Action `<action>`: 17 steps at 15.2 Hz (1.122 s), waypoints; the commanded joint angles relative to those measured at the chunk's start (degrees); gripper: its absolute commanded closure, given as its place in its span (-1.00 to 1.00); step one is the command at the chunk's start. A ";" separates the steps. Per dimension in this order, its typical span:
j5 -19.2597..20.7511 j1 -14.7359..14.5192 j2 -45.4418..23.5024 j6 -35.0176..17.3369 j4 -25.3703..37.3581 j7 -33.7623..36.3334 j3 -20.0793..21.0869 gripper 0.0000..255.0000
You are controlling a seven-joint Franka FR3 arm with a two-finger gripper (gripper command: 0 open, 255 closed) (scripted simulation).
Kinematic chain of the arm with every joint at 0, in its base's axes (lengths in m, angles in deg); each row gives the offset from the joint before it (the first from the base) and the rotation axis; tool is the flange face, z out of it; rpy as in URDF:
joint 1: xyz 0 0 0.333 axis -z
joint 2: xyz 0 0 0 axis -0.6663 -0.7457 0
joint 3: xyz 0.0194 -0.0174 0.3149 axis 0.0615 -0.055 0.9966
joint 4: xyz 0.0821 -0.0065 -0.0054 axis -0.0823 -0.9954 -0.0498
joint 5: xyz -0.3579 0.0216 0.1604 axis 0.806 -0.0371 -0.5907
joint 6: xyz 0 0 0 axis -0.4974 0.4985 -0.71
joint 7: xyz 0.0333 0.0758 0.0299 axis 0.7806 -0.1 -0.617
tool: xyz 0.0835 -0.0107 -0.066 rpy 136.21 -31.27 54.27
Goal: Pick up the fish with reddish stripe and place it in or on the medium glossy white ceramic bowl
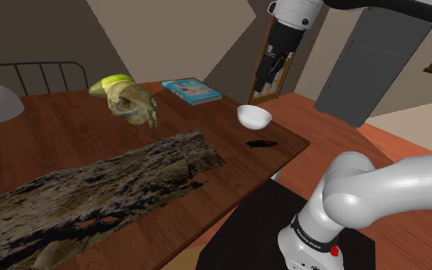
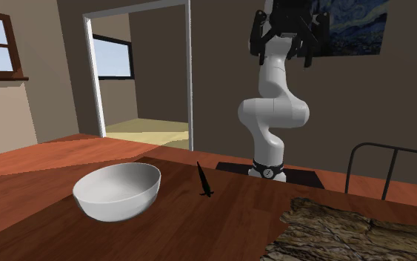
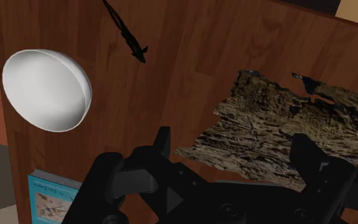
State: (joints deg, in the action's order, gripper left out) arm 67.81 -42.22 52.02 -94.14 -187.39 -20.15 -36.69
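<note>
The fish [image 1: 262, 144] is a small, slender, nearly black shape lying on the brown wooden table [image 1: 68, 130] near its corner. It appears again as the fish [image 2: 204, 181] and the fish [image 3: 126, 35]. No reddish stripe can be made out on it. A glossy white bowl [image 1: 253, 116] stands upright and empty just beside it, also seen as the bowl [image 2: 118, 190] and the bowl [image 3: 46, 91]. My gripper [image 3: 233, 146] hangs high above the table, open, with nothing between its black fingers [image 3: 161, 145]. In the second exterior view the gripper [image 2: 281, 53] is far above both things.
A long rough bark-like slab [image 1: 91, 192] covers much of the table. A skull-like object [image 1: 133, 103], a yellow-green item [image 1: 110, 83] and a teal book [image 1: 192, 90] lie farther back. A dark chair back [image 1: 30, 77] stands behind the table.
</note>
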 commanded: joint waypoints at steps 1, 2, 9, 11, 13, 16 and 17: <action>0.00 0.00 0.00 0.00 0.00 0.00 0.00 -1.00; 0.57 -0.17 1.11 -1.31 -2.29 -1.70 -0.99 -1.00; 5.80 -0.56 6.78 -10.62 -16.20 -13.70 -9.02 -1.00; 7.68 -0.37 7.56 -13.46 -19.47 -17.22 -11.71 -1.00; 9.70 -0.04 7.86 -16.46 -22.41 -20.80 -14.57 -1.00; 12.95 0.59 7.26 -21.33 -26.13 -26.28 -19.26 -1.00; 14.07 0.81 6.74 -23.07 -27.17 -28.14 -20.91 -1.00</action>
State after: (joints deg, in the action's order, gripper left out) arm 80.65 -41.65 59.35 -115.54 -213.87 -46.05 -55.77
